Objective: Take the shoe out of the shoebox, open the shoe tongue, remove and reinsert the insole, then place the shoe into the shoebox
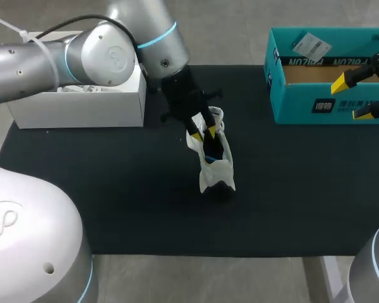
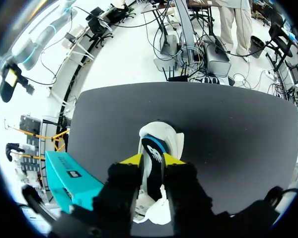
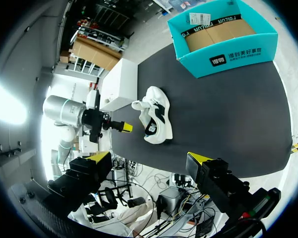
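A white shoe lies on the black mat in the middle of the table, toe toward the back edge. Its black insole, blue at the far end, shows in the shoe's opening. My left gripper hangs over the tongue side of the opening with its yellow tips apart above the insole. The teal shoebox stands open at the back right, with only brown cardboard showing inside. My right gripper hovers open at the box's right end, holding nothing.
A white box stands at the back left of the mat, partly under my left arm. The mat around the shoe holds nothing else.
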